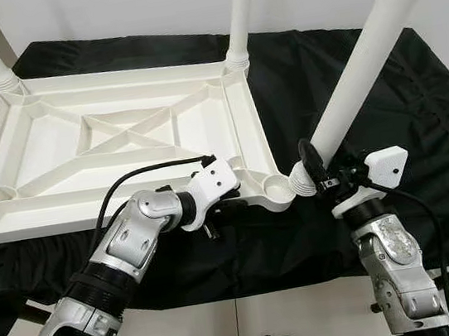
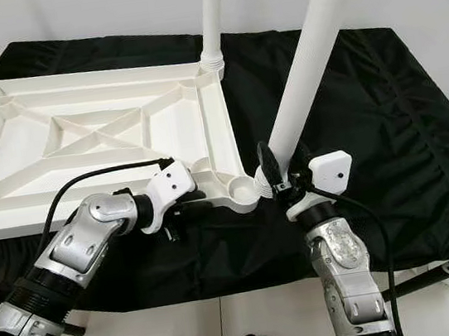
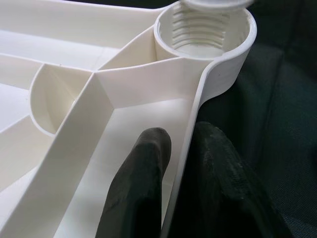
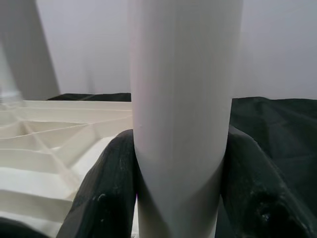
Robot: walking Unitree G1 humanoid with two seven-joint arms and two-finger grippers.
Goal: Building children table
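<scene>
Left eye view: upturned white tabletop (image 1: 112,142) on black cloth (image 1: 384,112) by a white wall, left gripper (image 3: 178,163) pinching its rim, right gripper (image 1: 317,173) clamping a table leg (image 1: 366,48) tilted beside the empty threaded corner socket (image 3: 205,34).

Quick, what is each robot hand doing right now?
Left gripper: shut on the tabletop rim.
Right gripper: shut on the leg.

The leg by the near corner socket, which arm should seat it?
Right. Its end effector already grips the leg, threaded end beside the socket. The left end effector is clamped on the tabletop rim, steadying it.
</scene>
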